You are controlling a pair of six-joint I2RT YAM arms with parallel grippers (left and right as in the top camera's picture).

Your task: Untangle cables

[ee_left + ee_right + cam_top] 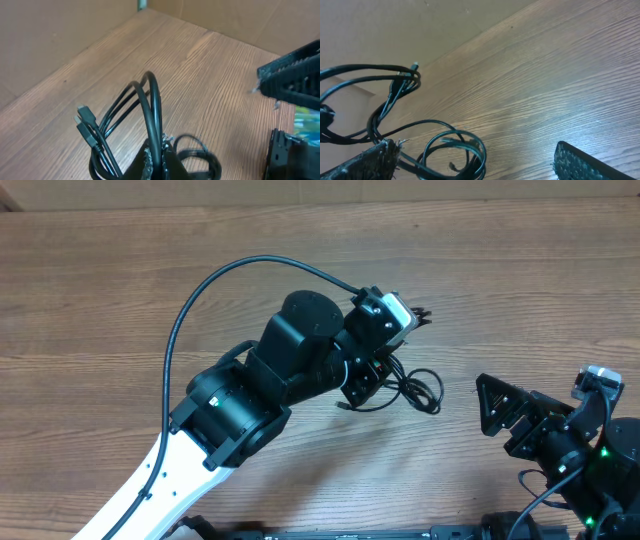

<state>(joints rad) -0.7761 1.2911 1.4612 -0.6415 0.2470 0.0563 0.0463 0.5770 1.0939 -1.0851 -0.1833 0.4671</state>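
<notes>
– Near the middle of the worktop, a little toward its right edge: what have you got there?

– That's where I see the cables (415,388), a small black tangle in the air above the table (150,280). My left gripper (362,385) is holding the tangle up.

– Is the left claw holding anything?

– From my left wrist camera, yes. It's pinched narrow on the cables (150,100), and a bundle of loops stands up out of the fingers. Two plug ends (85,120) hang just beside the loops. More coils hang in the air behind.

– And your right claw?

– My right gripper (498,418) is over toward the right edge, in the half nearer the front edge. It's close to the tangle but apart from it, and its jaws are spread wide. On my right wrist camera I see one finger (365,162) low on each side. Ahead of them a coil hangs in the air, and raised strands run off toward the left arm, one ending in a pale tip (415,65).

– Are the strands separated?

– I can't tell which strand crosses which.
</notes>
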